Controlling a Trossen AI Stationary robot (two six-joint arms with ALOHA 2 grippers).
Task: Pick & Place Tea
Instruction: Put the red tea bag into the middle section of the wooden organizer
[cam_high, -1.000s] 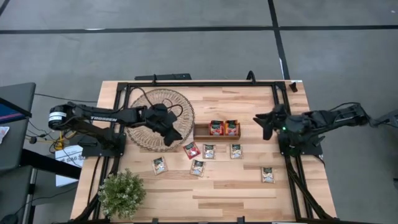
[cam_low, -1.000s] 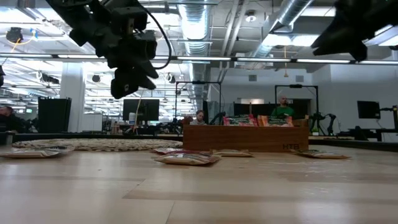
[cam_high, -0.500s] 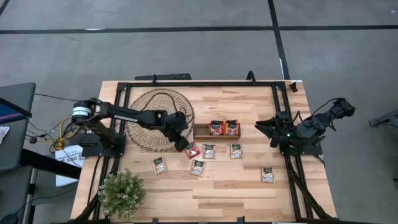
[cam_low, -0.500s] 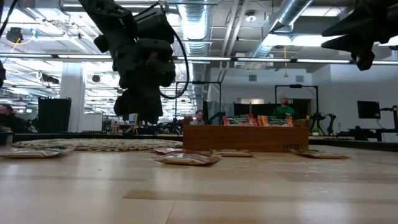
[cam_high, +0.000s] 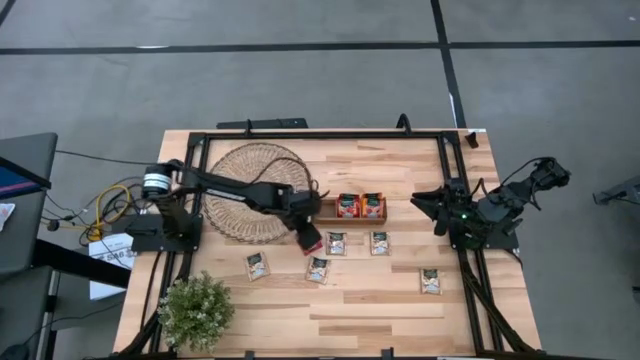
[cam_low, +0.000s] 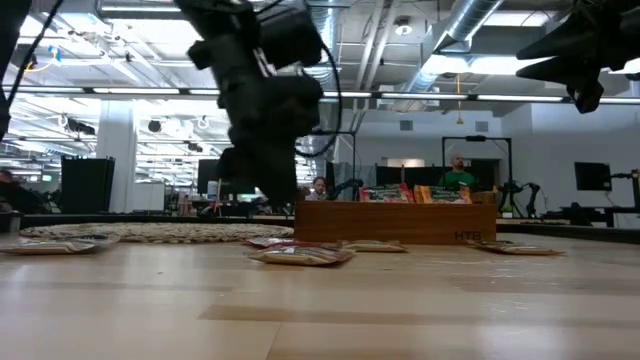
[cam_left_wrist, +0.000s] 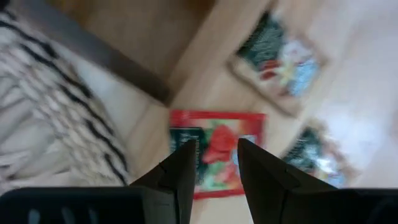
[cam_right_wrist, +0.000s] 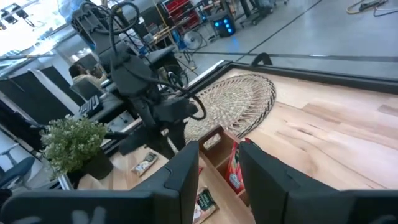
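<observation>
Table layout, high view, as I see it.
Woven mat (cam_high: 250, 190) left of centre, wooden tray (cam_high: 322, 211) just right of it holding two tea sachets (cam_high: 360, 205); loose sachets (cam_high: 336, 243) below; potted plant (cam_high: 196, 310) lower left.

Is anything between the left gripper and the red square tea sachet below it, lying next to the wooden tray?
Nothing visible. The left gripper hangs open directly over the red square paper sachet, only air between them. The long brown wooden tray and round woven mat lie beside it, not across the path.
</observation>
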